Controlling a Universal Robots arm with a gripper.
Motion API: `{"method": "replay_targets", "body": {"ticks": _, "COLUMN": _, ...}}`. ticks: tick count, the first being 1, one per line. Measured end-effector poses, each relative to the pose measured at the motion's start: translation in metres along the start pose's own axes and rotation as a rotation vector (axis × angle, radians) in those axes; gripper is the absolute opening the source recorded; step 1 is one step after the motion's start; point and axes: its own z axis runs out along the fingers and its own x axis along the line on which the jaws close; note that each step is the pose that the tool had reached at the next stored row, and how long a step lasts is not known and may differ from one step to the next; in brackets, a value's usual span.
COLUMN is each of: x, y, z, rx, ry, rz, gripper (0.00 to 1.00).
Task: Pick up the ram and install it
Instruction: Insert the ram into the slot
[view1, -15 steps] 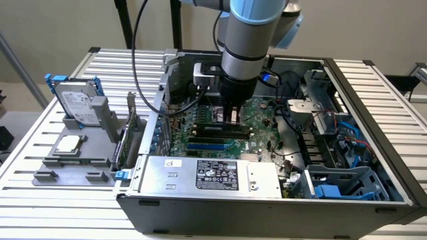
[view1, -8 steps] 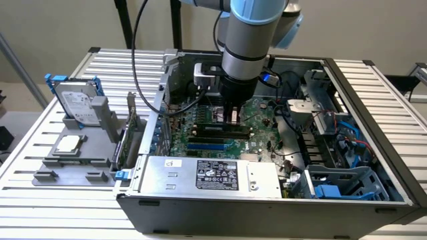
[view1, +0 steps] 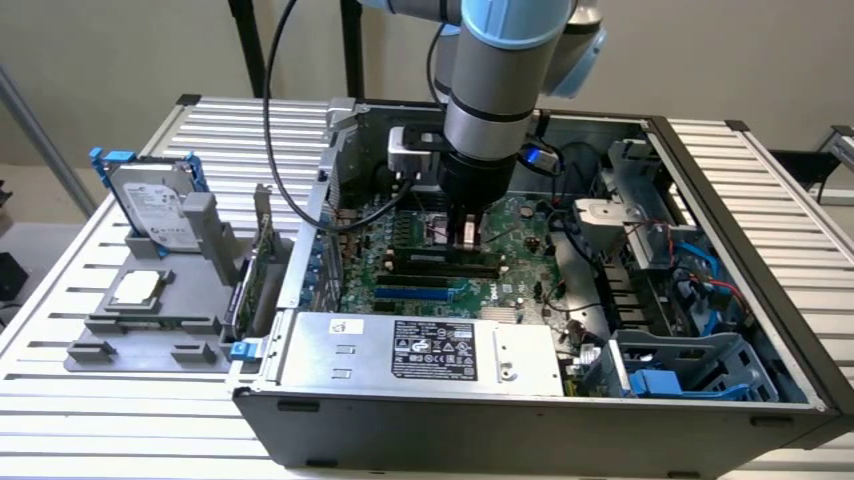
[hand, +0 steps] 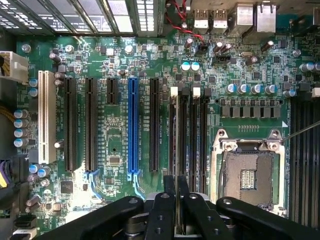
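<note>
Gripper (hand: 176, 192) low inside case (view1: 534, 420), over slots (hand: 187, 130) on motherboard (hand: 120, 145). Fingers (hand: 170, 184) nearly closed on a thin edge, judged the ram (hand: 176, 200), held on edge above a slot. Risks: misalignment with slot, jamming; tilt under pressure, bending ram or straining slot clips.

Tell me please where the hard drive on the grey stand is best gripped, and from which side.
Grip the hard drive by its upper end, across the blue frame, coming from above. It stands on end in the grey stand, slightly leaning, so probably only the top is free.
</note>
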Motion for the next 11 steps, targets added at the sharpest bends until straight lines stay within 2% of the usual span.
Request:
{"method": "replay_targets", "body": {"ticks": 5, "x": 0.0001, "y": -0.0002, "z": 0.001, "rx": 0.0002, "ry": 0.0093, "rz": 0.0, "gripper": 0.13}}
{"method": "replay_targets", "body": {"ticks": 11, "x": 0.0001, "y": -0.0004, "z": 0.0023, "rx": 0.0002, "ry": 0.0104, "rz": 0.001, "gripper": 0.13}}
